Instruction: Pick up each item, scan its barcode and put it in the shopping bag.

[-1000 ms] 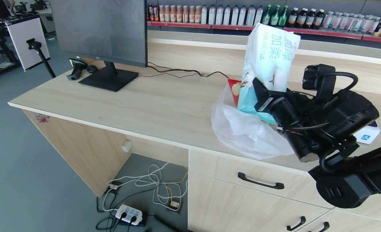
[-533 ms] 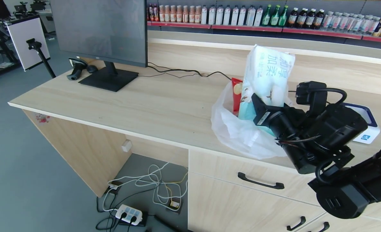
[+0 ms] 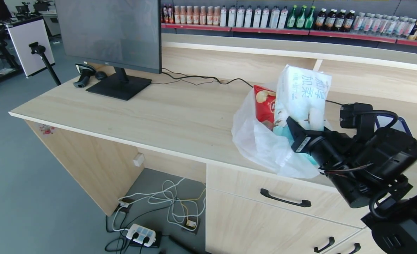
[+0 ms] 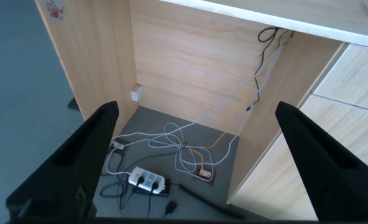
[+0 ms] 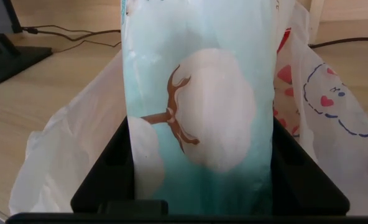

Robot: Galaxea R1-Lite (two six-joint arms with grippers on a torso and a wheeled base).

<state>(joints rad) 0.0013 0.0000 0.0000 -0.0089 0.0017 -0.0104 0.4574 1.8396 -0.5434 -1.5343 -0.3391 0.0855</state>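
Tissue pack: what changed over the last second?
The right gripper lowered the tissue pack into the shopping bag, beside the red snack bag. Its fingers stay shut on the pack. The bag, monitor and handheld scanner are unmoved on the counter.

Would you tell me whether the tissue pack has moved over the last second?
Yes. The tissue pack has dropped away from the bottle shelf behind it and now sits deeper in the bag.
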